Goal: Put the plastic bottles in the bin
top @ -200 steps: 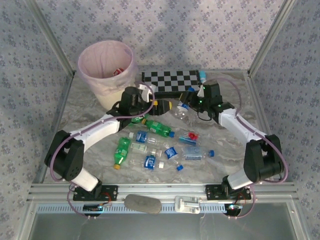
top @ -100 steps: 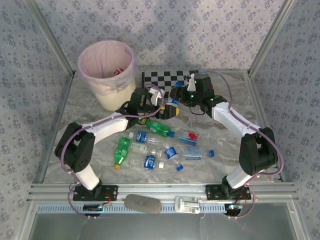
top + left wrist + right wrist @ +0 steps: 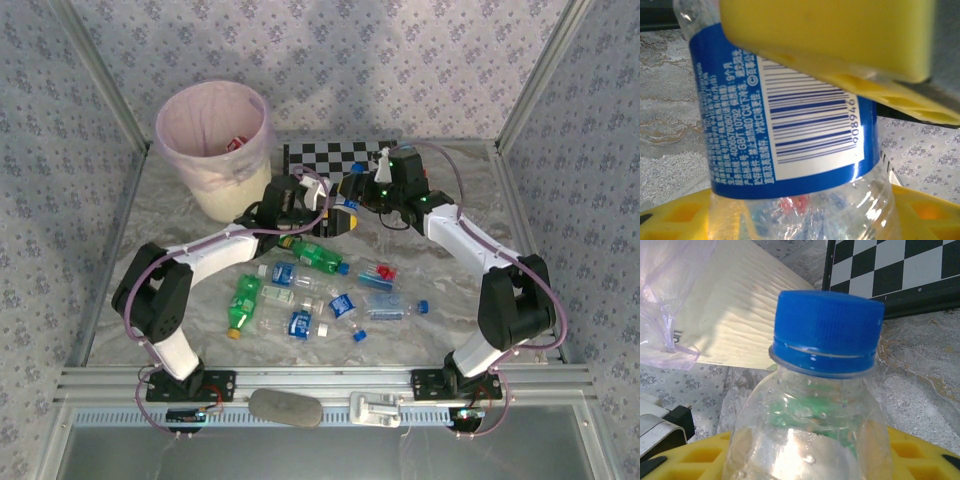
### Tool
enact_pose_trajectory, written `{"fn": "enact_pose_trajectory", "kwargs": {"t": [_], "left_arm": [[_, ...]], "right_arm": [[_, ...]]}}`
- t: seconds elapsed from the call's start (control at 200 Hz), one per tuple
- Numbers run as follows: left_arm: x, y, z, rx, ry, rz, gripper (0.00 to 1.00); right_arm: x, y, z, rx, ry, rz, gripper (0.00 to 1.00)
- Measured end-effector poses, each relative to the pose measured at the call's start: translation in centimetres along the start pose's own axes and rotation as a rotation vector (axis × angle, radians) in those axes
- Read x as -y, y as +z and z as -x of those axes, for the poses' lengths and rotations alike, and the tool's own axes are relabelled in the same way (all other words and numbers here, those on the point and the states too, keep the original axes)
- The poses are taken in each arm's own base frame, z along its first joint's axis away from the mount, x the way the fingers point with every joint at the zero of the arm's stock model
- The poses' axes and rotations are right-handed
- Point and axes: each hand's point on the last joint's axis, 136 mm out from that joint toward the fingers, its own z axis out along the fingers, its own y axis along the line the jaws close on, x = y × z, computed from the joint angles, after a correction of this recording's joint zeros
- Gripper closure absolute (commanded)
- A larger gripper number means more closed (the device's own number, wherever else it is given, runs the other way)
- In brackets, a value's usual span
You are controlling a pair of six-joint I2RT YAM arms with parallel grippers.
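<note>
Mid-table by the checkerboard (image 3: 340, 157), left gripper (image 3: 336, 213) clamps a clear blue-label bottle (image 3: 790, 125) below its label, cap pointing toward the right gripper. Right gripper (image 3: 362, 192) sits at the bottle's cap end, grip unclear. Bin's far-left, nearer the left gripper.

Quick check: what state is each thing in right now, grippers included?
held bottle: capped, lifted, between both grippers.
left gripper: shut on the held bottle below its label.
right gripper: by the cap end, open or shut unclear.
bottles on the table: lying on their sides.
bin: upright, lined, not empty.

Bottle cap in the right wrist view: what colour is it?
Blue cap, clearest in the right wrist view.
</note>
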Motion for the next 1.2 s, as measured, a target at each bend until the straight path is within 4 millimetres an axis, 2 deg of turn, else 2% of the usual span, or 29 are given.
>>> {"fn": "enact_pose_trajectory", "kwargs": {"t": [0.05, 0.13, 0.235, 0.35, 0.49, 0.59, 0.67, 0.75, 0.865, 1.034, 1.199], "left_arm": [[0.0, 0.0, 0.0, -0.001, 0.0, 0.0, 0.5], [0.0, 0.0, 0.0, -0.001, -0.001, 0.001, 0.5], [-0.3, 0.0, 0.0, 0.003, -0.006, 0.014, 0.5], [-0.8, -0.1, 0.2, 0.01, -0.01, 0.033, 0.5], [-1.9, -0.8, 0.2, 0.018, -0.023, 0.081, 0.5], [-2.5, -2.1, 0.8, 0.035, -0.013, 0.127, 0.5], [-2.7, -3.5, 1.8, 0.055, 0.011, 0.169, 0.5], [-2.5, -4.9, 3.7, 0.084, 0.061, 0.214, 0.51], [-1.5, -7.1, 8.0, 0.144, 0.161, 0.286, 0.51], [0.4, -11.8, 13.9, 0.259, 0.306, 0.399, 0.5], [-1.0, -16.7, 17.5, 0.333, 0.379, 0.564, 0.49]], "right_arm": [[0.0, 0.0, 0.0, -0.002, -0.005, -0.003, 0.23], [0.3, -0.1, -0.1, -0.006, -0.013, -0.012, 0.14], [0.9, -0.6, 0.2, -0.002, -0.002, -0.03, 0.09], [1.6, -2.5, 2.0, 0.053, 0.012, -0.049, 0.06], [1.7, -6.1, 4.4, 0.163, 0.007, -0.061, 0.03], [2.5, -7.9, 4.5, 0.204, 0.014, -0.081, 0.01], [3.5, -8.4, 4.0, 0.212, 0.028, -0.104, 0.0], [4.9, -8.2, 3.3, 0.204, 0.046, -0.134, 0.0], [6.6, -7.5, 1.6, 0.175, 0.087, -0.161, 0.0], [8.0, -6.3, 0.1, 0.144, 0.126, -0.171, 0.0], [8.0, -5.8, 0.0, 0.136, 0.122, -0.169, 0.0]]}}
